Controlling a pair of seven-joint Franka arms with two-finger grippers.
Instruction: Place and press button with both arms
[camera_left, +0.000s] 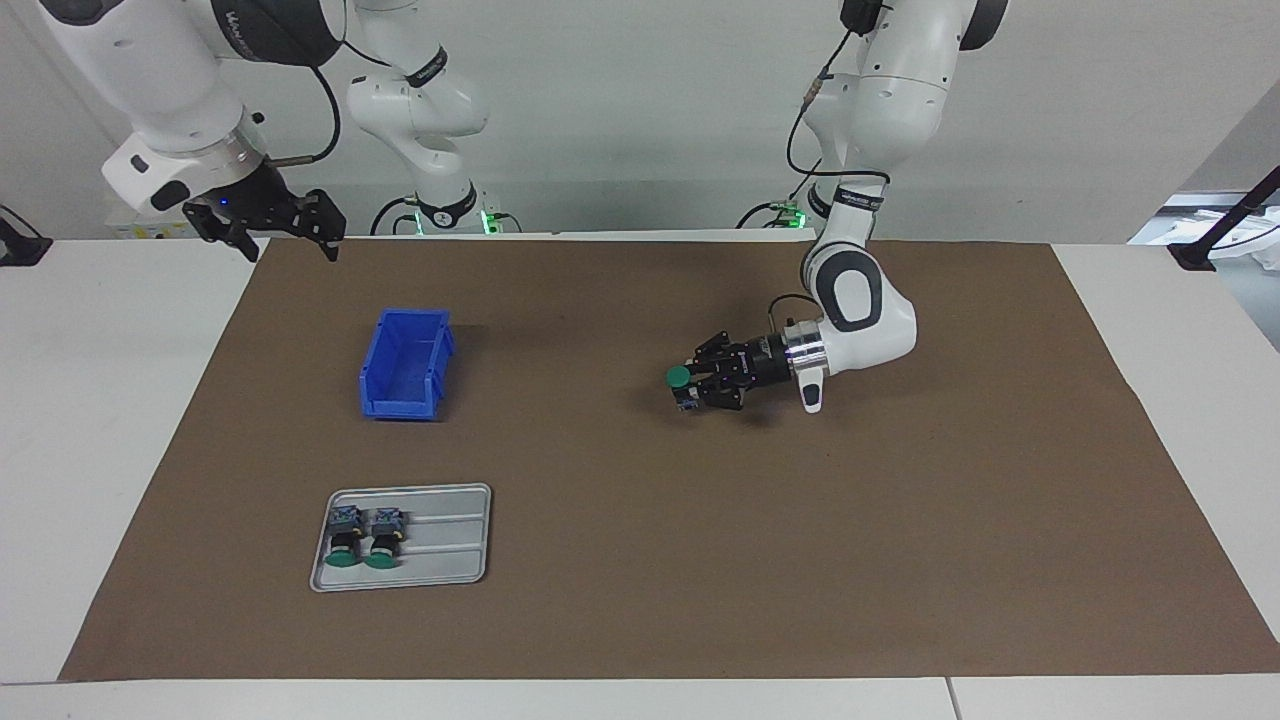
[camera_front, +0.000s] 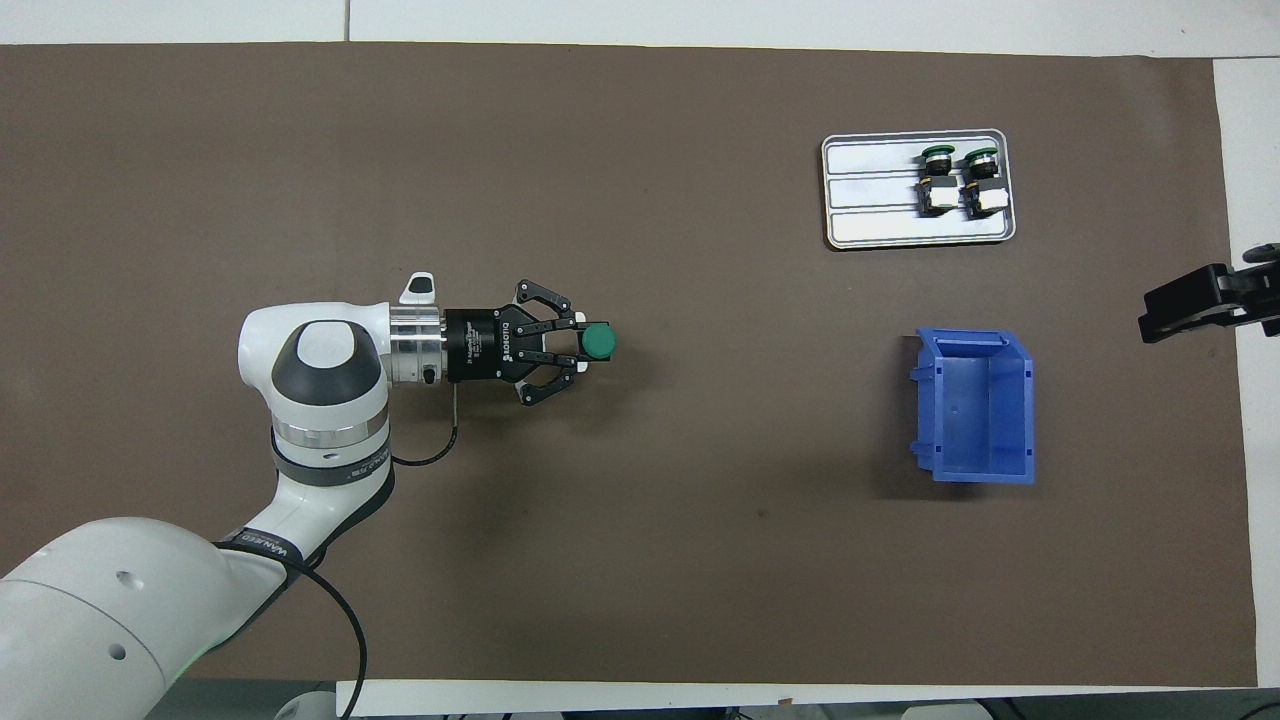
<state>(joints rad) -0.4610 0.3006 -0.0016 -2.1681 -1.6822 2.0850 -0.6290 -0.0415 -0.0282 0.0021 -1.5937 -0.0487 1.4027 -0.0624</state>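
Overhead view shows the left gripper (camera_front: 585, 343) low over the middle of the brown mat (camera_front: 640, 560) on the white desk (camera_left: 120, 400), fingers clamped on the button (camera_front: 599, 342). Right gripper (camera_left: 285, 238) waits, fingers spread, by the middle of the mat's short end, before a pale wall (camera_left: 620, 110).

Two high views, opposed, one table (camera_left: 640, 690)

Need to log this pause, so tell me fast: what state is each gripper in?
Left gripper: closed on a green-capped button, low over the brown mat.
Right gripper: open, holding nothing, waiting raised at its end of the table.
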